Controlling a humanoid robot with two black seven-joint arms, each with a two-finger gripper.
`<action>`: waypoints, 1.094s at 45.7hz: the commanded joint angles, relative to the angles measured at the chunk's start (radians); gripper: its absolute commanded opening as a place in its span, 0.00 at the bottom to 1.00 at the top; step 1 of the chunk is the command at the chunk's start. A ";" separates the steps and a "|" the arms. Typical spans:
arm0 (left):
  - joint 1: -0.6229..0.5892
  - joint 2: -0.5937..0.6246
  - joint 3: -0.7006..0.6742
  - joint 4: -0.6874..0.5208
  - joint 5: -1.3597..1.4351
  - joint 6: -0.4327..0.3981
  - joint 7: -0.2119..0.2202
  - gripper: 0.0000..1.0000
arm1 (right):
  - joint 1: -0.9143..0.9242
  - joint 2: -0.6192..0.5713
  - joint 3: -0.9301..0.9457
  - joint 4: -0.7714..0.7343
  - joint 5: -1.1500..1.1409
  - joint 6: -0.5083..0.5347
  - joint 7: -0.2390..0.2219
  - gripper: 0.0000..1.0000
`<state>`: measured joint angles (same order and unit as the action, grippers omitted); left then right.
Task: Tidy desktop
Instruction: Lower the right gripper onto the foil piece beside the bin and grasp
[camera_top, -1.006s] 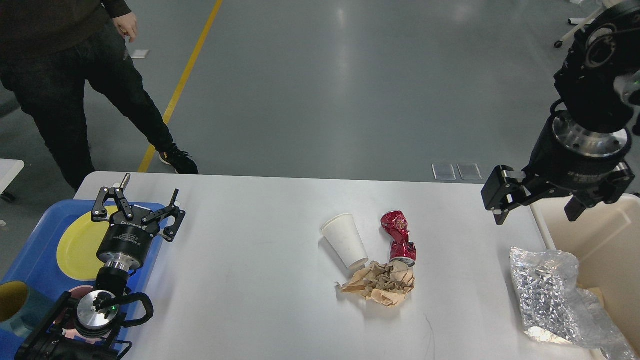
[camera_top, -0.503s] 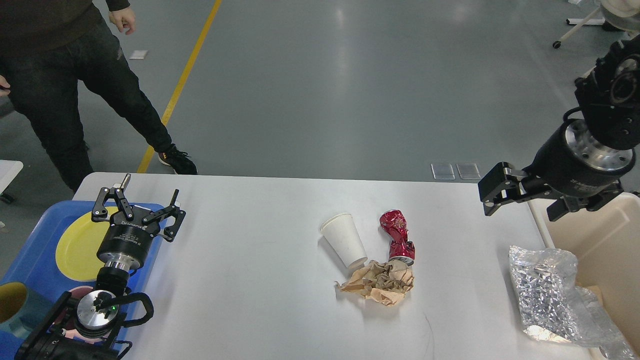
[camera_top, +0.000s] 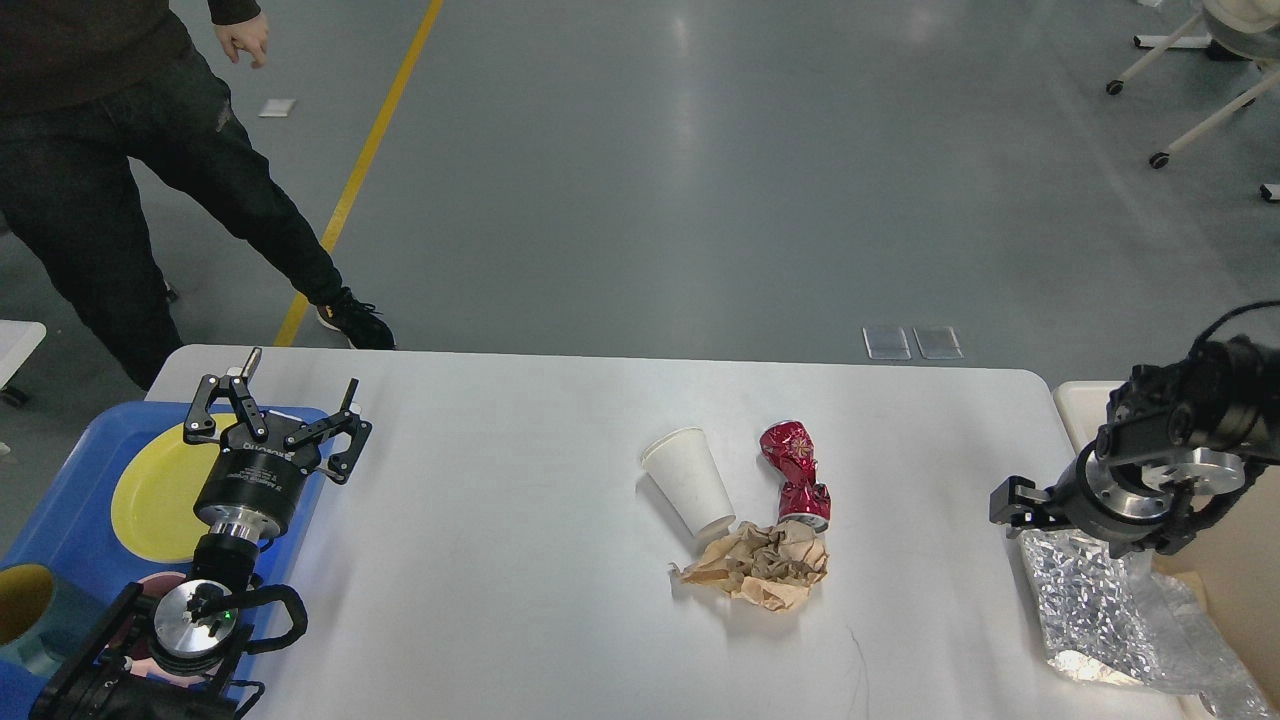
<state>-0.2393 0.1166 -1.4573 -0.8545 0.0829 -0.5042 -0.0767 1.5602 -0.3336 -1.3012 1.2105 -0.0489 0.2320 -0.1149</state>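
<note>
White desktop (camera_top: 520, 520) lies beneath left gripper (camera_top: 278, 400), jaws spread; right jaws' state unclear

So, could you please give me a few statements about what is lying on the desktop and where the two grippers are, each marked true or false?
1. The white paper cup lies on its side on the desktop. True.
2. The crushed red can sits inside the blue tray. False: it lies on the desktop, right of the cup.
3. The crumpled brown paper touches the can's near end. True.
4. The left gripper is shut on the cup. False: it is open and empty, above the tray's edge.
5. The right gripper is next to the crinkled foil wrapper. True.
</note>
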 joint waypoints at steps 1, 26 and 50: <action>0.000 0.000 0.000 0.000 0.000 0.001 0.000 0.97 | -0.178 0.024 0.017 -0.163 0.000 -0.011 0.000 0.97; 0.000 0.000 0.000 0.000 0.000 0.001 0.000 0.97 | -0.348 0.082 0.065 -0.264 0.001 -0.148 0.000 0.76; 0.000 0.000 0.000 0.000 0.000 0.001 0.000 0.97 | -0.355 0.079 0.123 -0.261 0.080 -0.149 0.000 0.00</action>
<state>-0.2393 0.1166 -1.4573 -0.8545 0.0829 -0.5043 -0.0767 1.1835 -0.2454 -1.2059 0.9379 0.0277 0.0704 -0.1166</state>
